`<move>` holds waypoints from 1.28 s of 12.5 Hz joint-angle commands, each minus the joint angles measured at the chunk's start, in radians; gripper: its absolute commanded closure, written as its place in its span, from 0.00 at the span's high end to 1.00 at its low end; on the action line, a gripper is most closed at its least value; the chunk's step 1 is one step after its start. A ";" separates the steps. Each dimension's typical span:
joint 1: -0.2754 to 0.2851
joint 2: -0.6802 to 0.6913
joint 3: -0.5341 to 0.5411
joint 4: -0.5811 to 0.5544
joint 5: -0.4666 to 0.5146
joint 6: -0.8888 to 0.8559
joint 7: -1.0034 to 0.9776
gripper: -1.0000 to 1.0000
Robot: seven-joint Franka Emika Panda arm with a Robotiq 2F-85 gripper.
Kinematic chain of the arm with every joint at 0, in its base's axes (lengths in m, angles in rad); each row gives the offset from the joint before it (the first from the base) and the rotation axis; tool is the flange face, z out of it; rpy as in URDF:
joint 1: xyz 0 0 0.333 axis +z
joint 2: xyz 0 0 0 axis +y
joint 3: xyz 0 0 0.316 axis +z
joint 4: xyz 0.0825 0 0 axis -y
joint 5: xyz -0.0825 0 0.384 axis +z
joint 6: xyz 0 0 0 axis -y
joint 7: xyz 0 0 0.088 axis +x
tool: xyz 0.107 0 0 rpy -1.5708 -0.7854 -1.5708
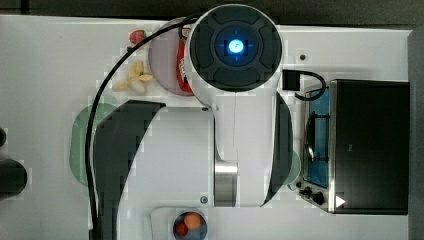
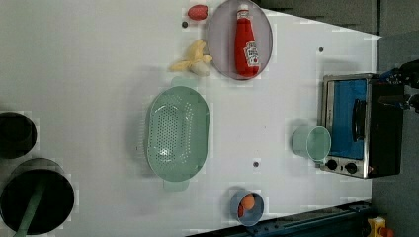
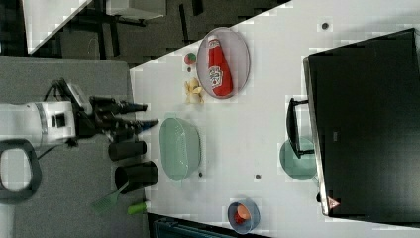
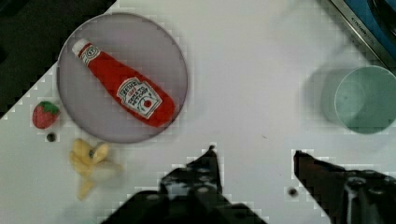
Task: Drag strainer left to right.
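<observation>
The strainer [image 2: 178,132] is a muted-green oval colander with small holes and rim tabs, standing upright on the white table at mid-left in the left view. In the top view only its edge [image 1: 80,145] shows, beside the arm. My gripper [image 3: 151,114] appears in the right view just to the right view's left of the strainer [image 3: 179,148], apart from it and seemingly raised above the table. The wrist view shows my gripper [image 4: 254,156] open, two dark fingers [image 4: 210,161] wide apart over bare table with nothing between them.
A grey plate [image 2: 217,49] carries a ketchup bottle [image 2: 246,42]; a strawberry [image 2: 197,12] and a banana [image 2: 193,60] lie beside it. A mint cup [image 2: 312,143] stands by the toaster oven [image 2: 358,126]. A blue bowl [image 2: 246,207] holds fruit. Black pots [image 2: 37,195] sit at the table's end.
</observation>
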 commanded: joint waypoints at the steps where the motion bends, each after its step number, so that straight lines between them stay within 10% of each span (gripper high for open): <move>1: -0.017 -0.439 -0.069 -0.263 -0.005 -0.180 0.053 0.73; 4: -0.008 -0.435 -0.033 -0.263 -0.003 -0.177 0.056 1.00; 10: 0.021 -0.360 0.135 -0.265 -0.002 -0.072 0.154 1.00; 16: 0.031 -0.125 0.434 -0.268 -0.002 0.081 0.682 1.00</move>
